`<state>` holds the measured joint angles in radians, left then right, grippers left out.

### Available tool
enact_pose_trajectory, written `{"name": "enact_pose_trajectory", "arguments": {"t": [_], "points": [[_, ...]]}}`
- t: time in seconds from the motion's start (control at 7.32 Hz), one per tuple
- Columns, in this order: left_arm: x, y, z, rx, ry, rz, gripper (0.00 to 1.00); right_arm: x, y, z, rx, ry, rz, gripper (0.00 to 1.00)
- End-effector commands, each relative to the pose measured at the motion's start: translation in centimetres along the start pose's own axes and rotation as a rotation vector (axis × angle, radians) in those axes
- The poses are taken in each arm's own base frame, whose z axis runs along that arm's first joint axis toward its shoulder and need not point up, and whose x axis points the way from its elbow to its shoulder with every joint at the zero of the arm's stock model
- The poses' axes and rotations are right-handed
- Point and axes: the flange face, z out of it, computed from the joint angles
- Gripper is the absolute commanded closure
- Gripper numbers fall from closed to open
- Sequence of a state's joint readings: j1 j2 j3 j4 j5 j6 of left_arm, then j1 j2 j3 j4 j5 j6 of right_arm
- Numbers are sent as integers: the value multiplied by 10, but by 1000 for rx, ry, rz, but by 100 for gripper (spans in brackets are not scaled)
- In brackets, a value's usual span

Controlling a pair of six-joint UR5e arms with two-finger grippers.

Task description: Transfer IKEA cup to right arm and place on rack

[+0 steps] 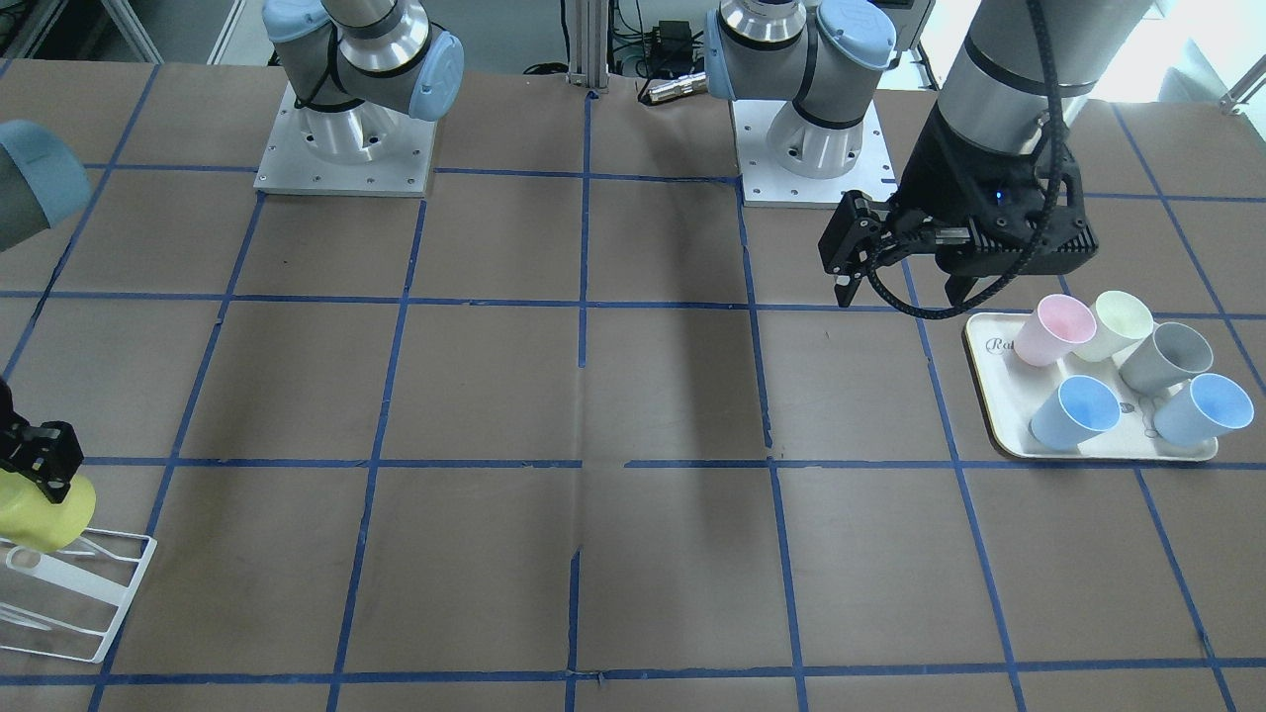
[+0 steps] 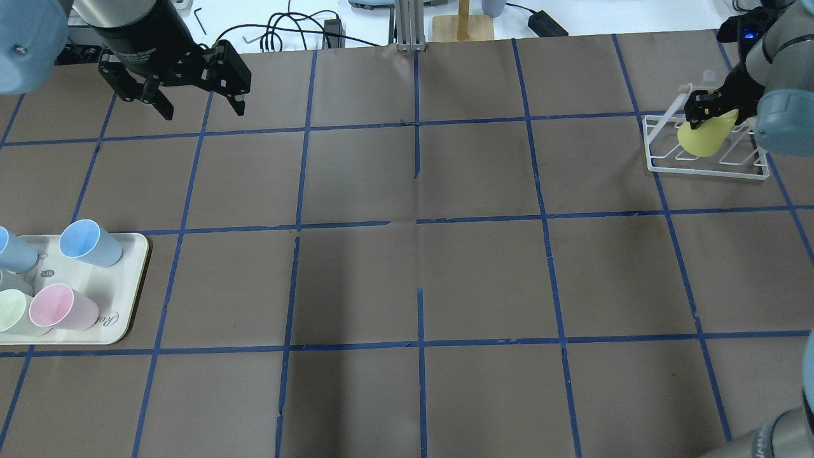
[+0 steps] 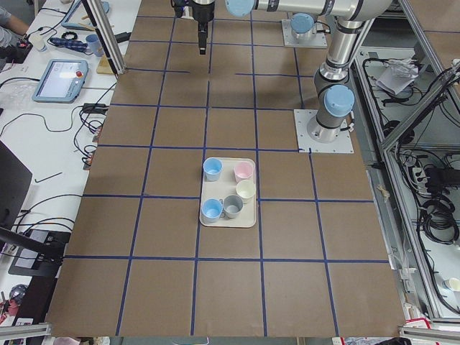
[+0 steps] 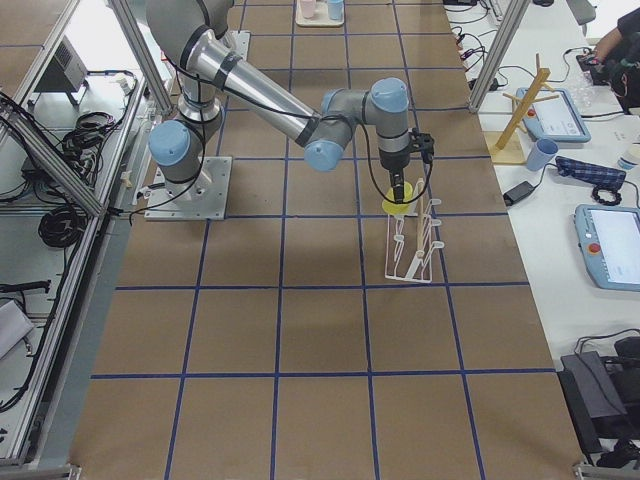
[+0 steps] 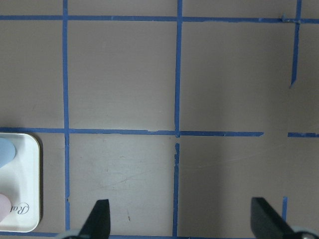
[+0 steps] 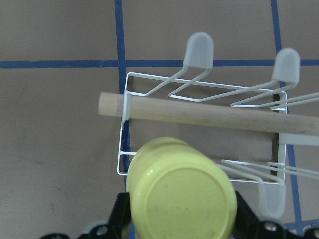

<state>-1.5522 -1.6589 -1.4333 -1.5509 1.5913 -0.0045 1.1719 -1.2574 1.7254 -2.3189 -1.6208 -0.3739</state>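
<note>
The bright yellow IKEA cup (image 2: 703,135) is held in my right gripper (image 2: 715,105), which is shut on it. The cup is tilted, its base toward the wrist camera (image 6: 182,199), over one end of the white wire rack (image 2: 706,166). It also shows in the front view (image 1: 45,509) above the rack (image 1: 79,593), and in the right view (image 4: 398,205). I cannot tell whether the cup touches the prongs. My left gripper (image 2: 203,111) is open and empty, far from the cup, above bare table (image 5: 182,219).
A cream tray (image 2: 127,286) at the table's left holds several cups: pink (image 2: 63,306), pale cream-yellow (image 1: 1113,324), grey and two light blue. A wooden dowel (image 6: 209,114) lies across the rack. Blue tape lines grid the brown table.
</note>
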Motion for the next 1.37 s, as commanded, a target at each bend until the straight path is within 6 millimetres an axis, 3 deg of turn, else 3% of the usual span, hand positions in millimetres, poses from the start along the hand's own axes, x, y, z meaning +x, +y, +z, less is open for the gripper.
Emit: {"name": "enact_pose_trajectory", "arguments": {"t": [0.0, 0.27, 0.68, 0.96, 1.23], "points": [[-1, -2, 0, 6, 0, 0, 0, 0, 1, 4, -8, -4, 2, 35], [-3, -3, -2, 10, 2, -3, 0, -1, 0, 10, -13, -13, 0, 0], [-4, -7, 0, 21, 2, -5, 0, 1, 0, 1, -14, -8, 2, 0], [-6, -8, -2, 27, 3, -10, 0, -3, 10, -36, -46, -23, -3, 0], [-6, -8, -4, 30, 3, -10, 0, -22, 47, -102, -135, -120, -5, 0]]}}
